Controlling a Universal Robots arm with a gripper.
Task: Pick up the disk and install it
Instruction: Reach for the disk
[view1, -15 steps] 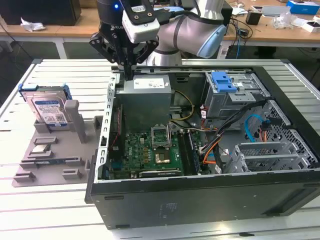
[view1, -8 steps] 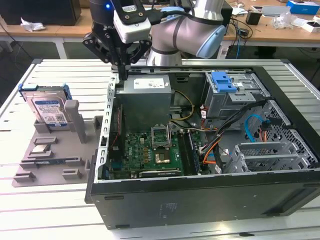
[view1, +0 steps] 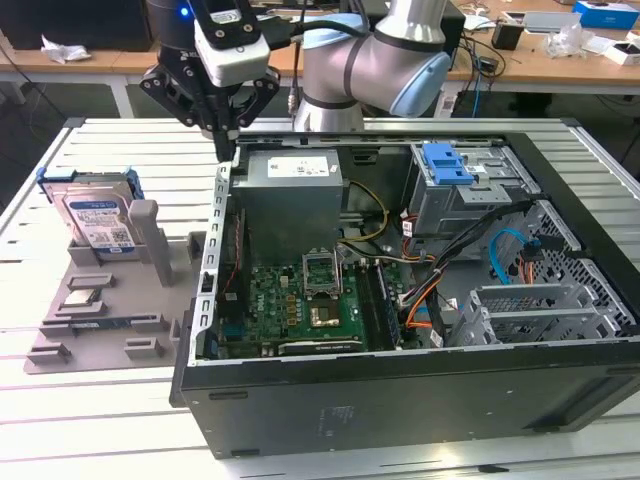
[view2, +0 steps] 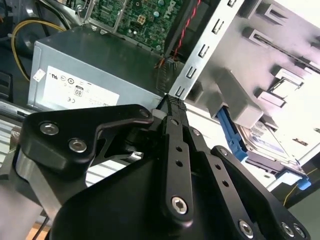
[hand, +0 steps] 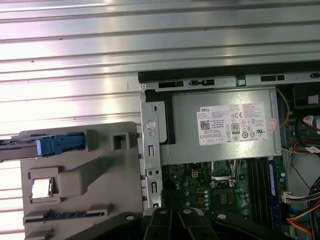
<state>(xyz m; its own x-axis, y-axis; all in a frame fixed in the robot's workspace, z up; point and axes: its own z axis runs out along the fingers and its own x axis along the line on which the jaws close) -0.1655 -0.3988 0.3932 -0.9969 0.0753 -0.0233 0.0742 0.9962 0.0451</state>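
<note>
The disk stands ungrasped in the grey fixture beside the computer case. The gripper, its fingers pressed together and empty, hangs over the case's edge. Pick-up and installation are not yet done.

You see a white label with print and round certification marks on the power supply, at 10 o'clock within the case in the exterior view. A barcode label sits on the disk, at the case's 9 o'clock.
</note>
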